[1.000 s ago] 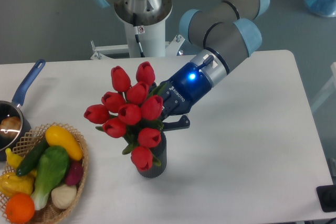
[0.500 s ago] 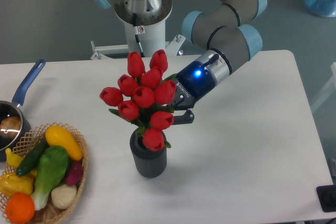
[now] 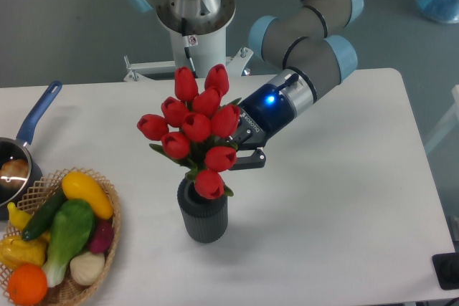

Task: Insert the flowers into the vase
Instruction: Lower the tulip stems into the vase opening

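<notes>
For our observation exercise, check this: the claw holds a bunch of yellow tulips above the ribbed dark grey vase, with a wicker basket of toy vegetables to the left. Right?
Not quite: the fixed camera shows the tulips are red, not yellow. The claw does hold them above the ribbed dark grey vase, with the wicker basket to the left.

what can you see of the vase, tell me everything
The vase is a small dark grey cylinder with fine vertical ribs, standing upright on the white table, right of the wicker basket. Its round mouth is mostly hidden by the lowest red tulips of the flowers, whose stems lead down into it. The gripper stays clear of it.
</notes>
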